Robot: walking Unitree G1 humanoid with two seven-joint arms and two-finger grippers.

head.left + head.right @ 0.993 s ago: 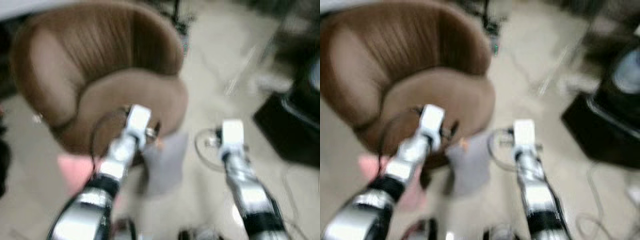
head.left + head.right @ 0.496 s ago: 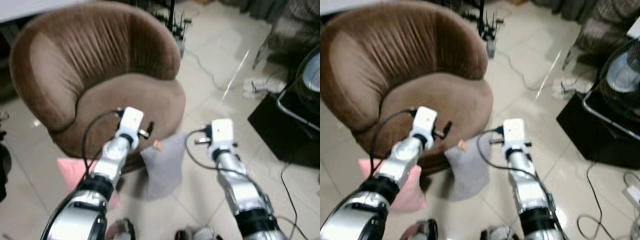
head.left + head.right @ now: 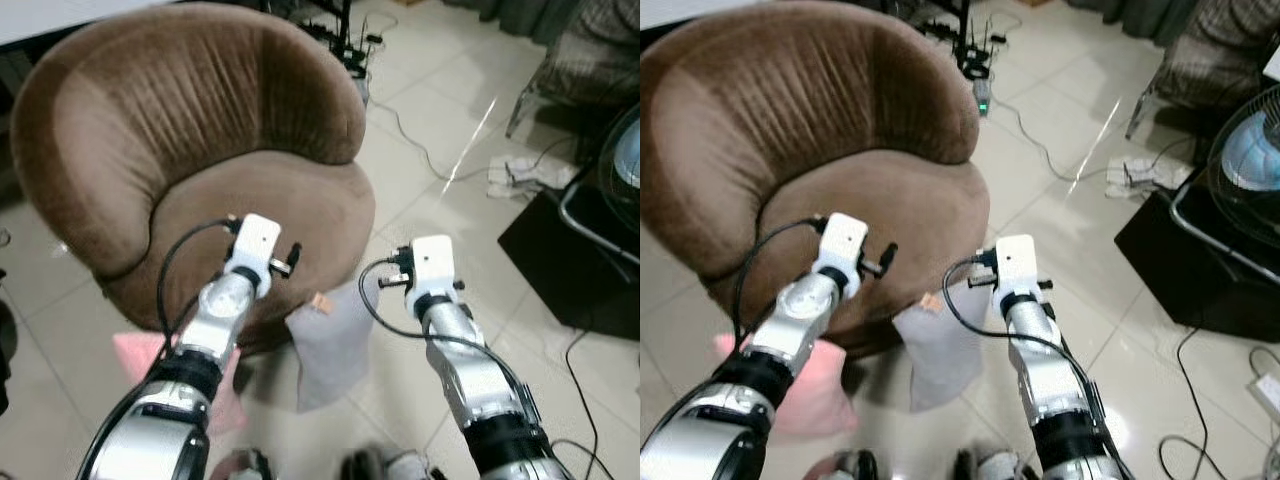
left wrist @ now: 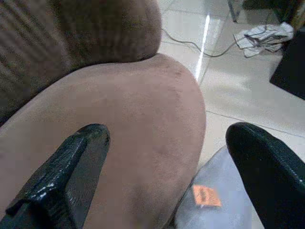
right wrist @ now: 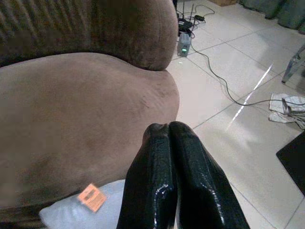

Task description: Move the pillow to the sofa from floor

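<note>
Head views are now sharper, so the robot is likely settling before the sofa (image 3: 190, 150). Grey pillow (image 3: 330, 345) is lying on the floor (image 3: 440, 120) at the seat's near edge, below the spread left hand (image 4: 164, 186) and the clenched, empty right hand (image 5: 170, 138).

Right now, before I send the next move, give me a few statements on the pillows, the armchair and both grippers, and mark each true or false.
1. The pale grey pillow with the orange tag lies on the brown armchair's seat. False: it leans on the floor against the seat's front.
2. The left gripper is open. True.
3. The right gripper is open. False: its fingers are pressed together.
4. A pink pillow lies on the floor below the left arm. True.
5. The grey pillow is clamped in the right gripper. False: the gripper holds nothing.
</note>
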